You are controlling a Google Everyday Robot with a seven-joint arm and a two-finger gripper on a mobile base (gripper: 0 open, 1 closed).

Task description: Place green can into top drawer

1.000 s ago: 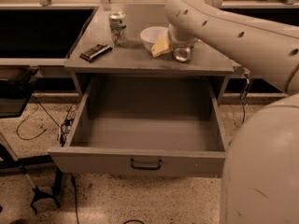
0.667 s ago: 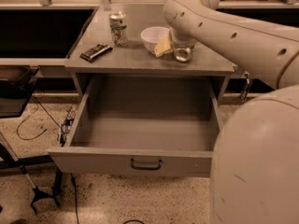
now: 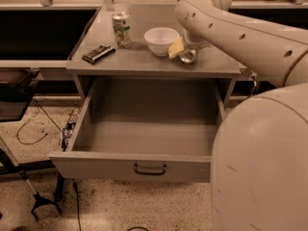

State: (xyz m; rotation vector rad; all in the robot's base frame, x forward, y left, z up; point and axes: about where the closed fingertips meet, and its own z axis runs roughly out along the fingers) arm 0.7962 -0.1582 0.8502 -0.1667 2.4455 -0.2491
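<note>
Camera view, green can (image 3: pixel 188 56) lying sideways, end facing camera, jaws beside bowl (image 3: pixel 160 45).

The hand (image 3: pixel 187 51) is just right of the bowl (image 3: pixel 161 40) on the worktop (image 3: pixel 144 61), mostly hidden under the arm (image 3: pixel 240 37); the shiny thing (image 3: pixel 189 58) at its tip is too blurred to name. The robot's body (image 3: pixel 262 167) hides the near right corner of the drawer (image 3: pixel 96 162)
</note>
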